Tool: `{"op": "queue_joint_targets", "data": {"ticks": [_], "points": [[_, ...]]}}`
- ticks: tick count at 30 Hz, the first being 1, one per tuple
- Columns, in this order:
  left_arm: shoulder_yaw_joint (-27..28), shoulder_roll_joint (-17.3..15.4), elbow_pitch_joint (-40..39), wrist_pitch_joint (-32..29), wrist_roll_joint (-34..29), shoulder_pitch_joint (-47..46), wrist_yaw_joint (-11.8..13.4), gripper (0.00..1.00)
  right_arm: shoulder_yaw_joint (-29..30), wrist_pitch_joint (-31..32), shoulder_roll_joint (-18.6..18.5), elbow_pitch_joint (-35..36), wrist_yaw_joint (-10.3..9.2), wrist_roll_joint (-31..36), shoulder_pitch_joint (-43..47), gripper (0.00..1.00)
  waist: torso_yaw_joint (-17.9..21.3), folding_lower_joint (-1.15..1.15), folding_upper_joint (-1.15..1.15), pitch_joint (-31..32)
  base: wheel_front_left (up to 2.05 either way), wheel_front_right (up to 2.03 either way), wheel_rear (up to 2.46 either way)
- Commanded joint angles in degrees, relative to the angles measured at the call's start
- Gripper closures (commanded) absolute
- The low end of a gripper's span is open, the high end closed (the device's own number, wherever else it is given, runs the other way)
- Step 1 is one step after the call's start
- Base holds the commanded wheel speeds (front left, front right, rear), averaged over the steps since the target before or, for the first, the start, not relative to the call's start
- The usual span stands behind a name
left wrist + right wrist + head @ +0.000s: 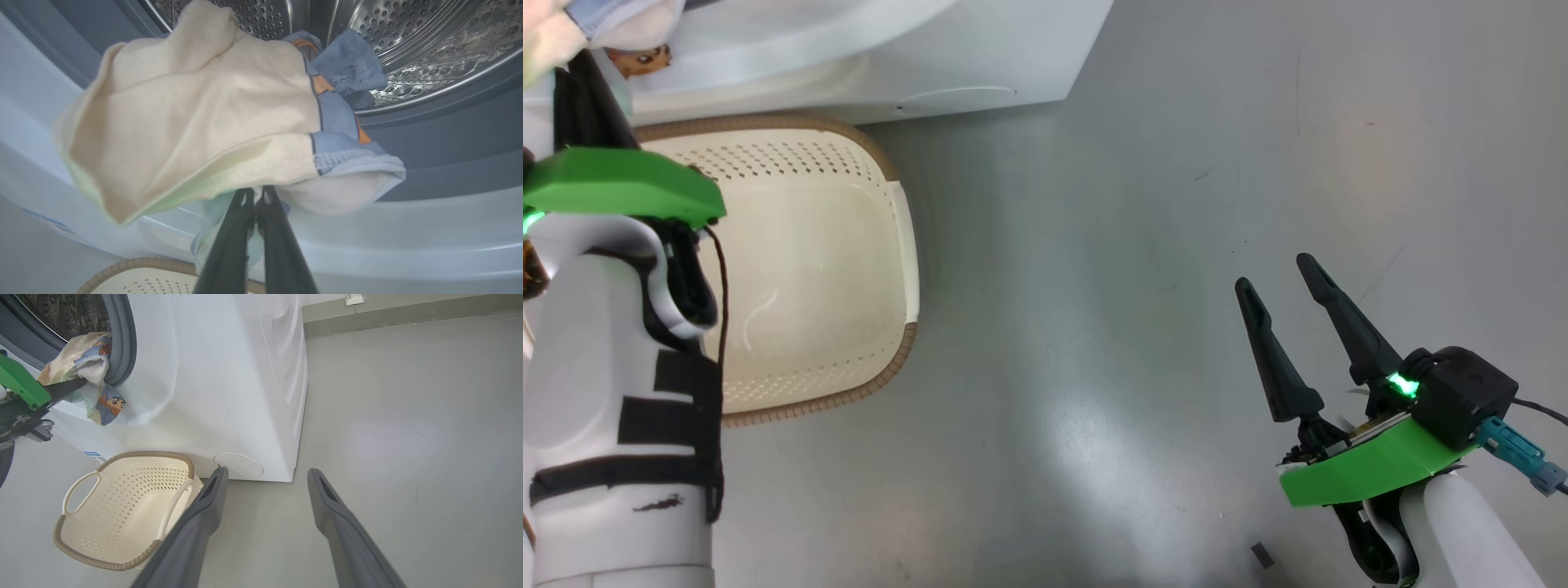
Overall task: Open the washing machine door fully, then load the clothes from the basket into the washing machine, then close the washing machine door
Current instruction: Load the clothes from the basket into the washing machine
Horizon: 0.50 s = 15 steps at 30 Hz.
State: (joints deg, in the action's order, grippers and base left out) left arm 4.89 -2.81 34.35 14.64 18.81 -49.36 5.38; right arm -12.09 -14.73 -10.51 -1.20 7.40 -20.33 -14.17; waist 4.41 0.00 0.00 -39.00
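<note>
A smooth grey floor (1143, 245) carries a big white front-loading washing machine (229, 375). A cream perforated plastic basket with a brown woven-look rim (139, 478) stands just beside the machine's front.

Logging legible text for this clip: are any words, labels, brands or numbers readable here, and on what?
No text here is legible.
The blue label low on the washing machine front is too small and blurred to read.
The print on the clothes shows cartoon figures, with no lettering visible.
</note>
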Motion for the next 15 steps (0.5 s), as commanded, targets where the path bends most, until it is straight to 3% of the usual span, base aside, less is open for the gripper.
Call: {"op": "queue_joint_targets", "data": {"ticks": [1,15], "points": [[0.97,-1.73,-1.62,0.35,-0.54,1.93,0.54,1.00,-1.28,-0.27,0.20,1.00,0.09,-0.17,1.05,0.00,-0.04,0.00,0.00,0.09,0.00,0.00,0.00],[-0.92,-2.70,-11.70,-3.32,-3.67,4.59,5.31,1.00,-1.70,-0.27,1.15,0.76,0.09,-0.39,1.38,0.00,0.49,0.00,0.00,0.80,0.00,0.00,0.00]]}}
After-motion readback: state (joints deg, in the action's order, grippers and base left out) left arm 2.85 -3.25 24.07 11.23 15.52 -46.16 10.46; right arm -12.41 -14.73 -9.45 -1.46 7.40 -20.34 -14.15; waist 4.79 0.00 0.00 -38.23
